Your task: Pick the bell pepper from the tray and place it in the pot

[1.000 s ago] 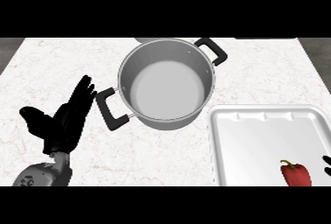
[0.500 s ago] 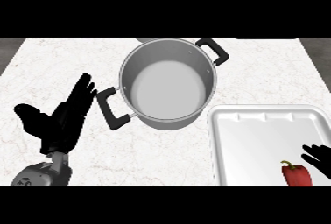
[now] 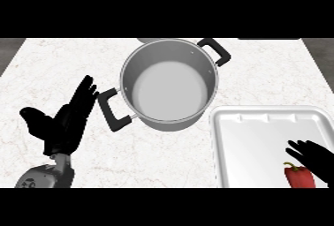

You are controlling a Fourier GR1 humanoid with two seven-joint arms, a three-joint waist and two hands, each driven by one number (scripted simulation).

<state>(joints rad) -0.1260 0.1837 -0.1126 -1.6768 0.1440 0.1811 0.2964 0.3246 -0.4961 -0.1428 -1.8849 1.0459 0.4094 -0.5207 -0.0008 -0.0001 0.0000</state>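
A red bell pepper with a green stem lies at the near right of the white tray. Over the tray's right side my right hand reaches in, fingers spread and open, just above and to the right of the pepper; whether it touches is unclear. The steel pot with black handles stands empty at the middle of the counter, left of and behind the tray. At the left my left hand rests open with fingers up, close to the pot's near handle.
The white marbled counter runs out to the left and behind the pot. A dark edge shows along the far corners.
My right hand has come in from the right edge and moved left over the tray toward the pepper. The left hand has barely shifted.
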